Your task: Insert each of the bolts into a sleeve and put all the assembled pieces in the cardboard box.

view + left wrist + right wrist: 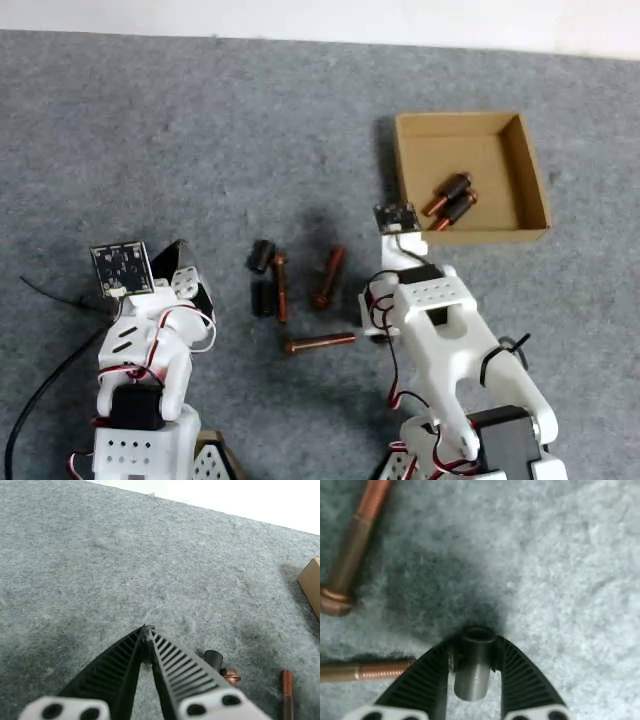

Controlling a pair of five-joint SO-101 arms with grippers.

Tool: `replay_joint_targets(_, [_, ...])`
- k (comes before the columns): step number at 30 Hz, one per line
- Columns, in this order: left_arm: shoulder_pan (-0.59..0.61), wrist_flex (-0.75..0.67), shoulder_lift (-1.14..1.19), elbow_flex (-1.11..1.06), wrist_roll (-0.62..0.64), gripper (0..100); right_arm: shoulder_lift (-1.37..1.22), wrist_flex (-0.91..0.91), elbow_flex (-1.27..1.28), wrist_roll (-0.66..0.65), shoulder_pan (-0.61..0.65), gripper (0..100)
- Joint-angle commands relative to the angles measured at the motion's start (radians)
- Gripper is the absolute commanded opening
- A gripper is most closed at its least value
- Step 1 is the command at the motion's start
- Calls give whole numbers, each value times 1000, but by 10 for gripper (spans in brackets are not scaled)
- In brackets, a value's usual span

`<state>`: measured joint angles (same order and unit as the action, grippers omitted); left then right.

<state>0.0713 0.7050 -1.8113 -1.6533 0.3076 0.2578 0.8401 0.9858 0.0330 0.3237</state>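
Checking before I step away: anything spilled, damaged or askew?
Nothing stands out. Two assembled pieces lie inside the cardboard box, three bolts and two sleeves lie loose on the mat, and the right gripper holds a third sleeve.

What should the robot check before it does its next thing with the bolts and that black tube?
1. The sleeve is gripped in the right pincer: ok.
2. The sleeve's open end pokes out past the fingertips: ok.
3. The left pincer holds a bolt to push in: not ok, it is shut and empty.
4. A loose bolt lies free close by: ok.
5. The cardboard box has room beside its two assembled pieces: ok.
6. The sleeve is empty inside: cannot tell.
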Motion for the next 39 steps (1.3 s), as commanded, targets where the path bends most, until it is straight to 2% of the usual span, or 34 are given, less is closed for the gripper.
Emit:
replay_joint_targets(1, [7,-18,-18,4,-17,7,-7,4,-10,-48,5,5])
replay_joint_targets(7, [8,-18,-18,5,-17,7,143,1,12,-83,1,5])
replay_joint_targets(16, [8,-17,-18,5,-17,7,743,-140,354,-83,-53,5])
replay_joint_targets(31, [10,-15,-18,5,-17,7,1563,1,641,-83,-54,5])
replay_joint_targets(34, [8,-15,-18,5,-17,7,1584,8,659,-83,-77,5])
replay_joint_targets(39, [7,-15,-18,10,-15,7,1564,7,659,-77,-214,5])
